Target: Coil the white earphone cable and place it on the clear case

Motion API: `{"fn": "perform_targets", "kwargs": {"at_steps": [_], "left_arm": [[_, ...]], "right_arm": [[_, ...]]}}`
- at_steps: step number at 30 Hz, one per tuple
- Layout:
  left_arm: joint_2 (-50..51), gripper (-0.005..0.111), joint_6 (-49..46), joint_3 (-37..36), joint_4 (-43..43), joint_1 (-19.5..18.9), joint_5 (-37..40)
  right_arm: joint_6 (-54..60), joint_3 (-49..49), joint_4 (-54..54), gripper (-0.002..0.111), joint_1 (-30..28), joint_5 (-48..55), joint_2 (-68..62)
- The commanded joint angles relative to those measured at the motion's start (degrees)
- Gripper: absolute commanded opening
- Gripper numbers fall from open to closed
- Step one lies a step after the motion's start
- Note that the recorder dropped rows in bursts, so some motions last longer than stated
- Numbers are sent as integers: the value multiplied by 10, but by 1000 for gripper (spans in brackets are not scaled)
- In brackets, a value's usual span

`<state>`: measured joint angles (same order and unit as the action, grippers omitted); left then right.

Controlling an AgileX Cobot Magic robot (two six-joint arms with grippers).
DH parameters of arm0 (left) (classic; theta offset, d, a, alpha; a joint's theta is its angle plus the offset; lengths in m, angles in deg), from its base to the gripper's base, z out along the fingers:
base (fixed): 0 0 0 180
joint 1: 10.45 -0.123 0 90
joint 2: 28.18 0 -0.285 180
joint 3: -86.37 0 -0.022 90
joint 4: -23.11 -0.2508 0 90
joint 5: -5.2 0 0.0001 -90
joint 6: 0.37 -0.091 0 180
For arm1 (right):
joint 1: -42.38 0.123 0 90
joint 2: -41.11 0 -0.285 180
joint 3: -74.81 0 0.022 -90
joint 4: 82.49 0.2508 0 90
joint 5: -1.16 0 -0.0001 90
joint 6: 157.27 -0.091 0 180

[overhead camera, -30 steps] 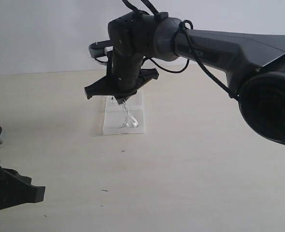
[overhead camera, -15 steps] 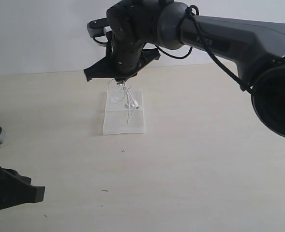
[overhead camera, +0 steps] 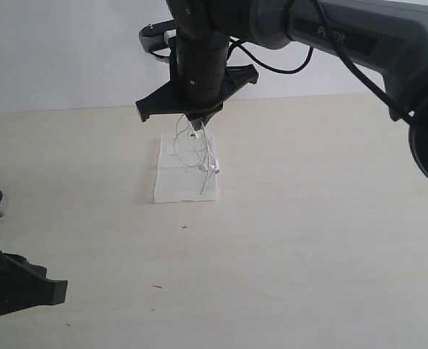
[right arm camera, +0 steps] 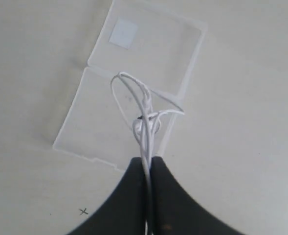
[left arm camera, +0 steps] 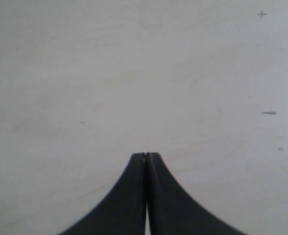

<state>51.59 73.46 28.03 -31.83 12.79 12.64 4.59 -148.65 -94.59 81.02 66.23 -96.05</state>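
Well, the big black right gripper hangs over the far part of the pale wooden table, with its two fingers pressed together on the thin white earphone cable. The cable drops down from the fingertips in a few loose loops, a bit like a messy bow. Small white earbud pieces dangle near the bottom of the bunch. Right under it lies the small flat clear plastic case, opened out flat into its two halves on the table. The lowest bit of the cable reaches down to the near half of the case, but I cannot tell if it touches the plastic or hangs just above it. In the right wrist view the cable runs up out of the shut fingers and loops over the case half closest to the gripper. The other half has a little whitish square patch on it. A tiny dark cross mark sits on the table just in front of the case. The black left gripper is low down at the near left side, well apart from the case. Its two fingers are pressed together too, with nothing between them, and only bare table shows under it. A plain white wall stands behind the table.
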Motion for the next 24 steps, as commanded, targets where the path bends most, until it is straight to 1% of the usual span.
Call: {"fn": "perform_targets", "kwargs": {"at_steps": [1,6,13,16,20,24], "left_arm": [[-2,0,0,-3,1,2,3],[-2,0,0,-3,1,2,3],[-2,0,0,-3,3,2,3],[-2,0,0,-3,3,2,3],[-2,0,0,-3,3,2,3],[-2,0,0,-3,3,2,1]], "right_arm": [[19,-3,8,0,0,4,5],[52,-3,69,0,0,34,5],[52,-3,72,0,-1,22,-16],[52,-3,72,0,-8,8,-34],[49,-4,79,0,-35,-21,-45],[49,-4,116,0,-50,-56,-45]]}}
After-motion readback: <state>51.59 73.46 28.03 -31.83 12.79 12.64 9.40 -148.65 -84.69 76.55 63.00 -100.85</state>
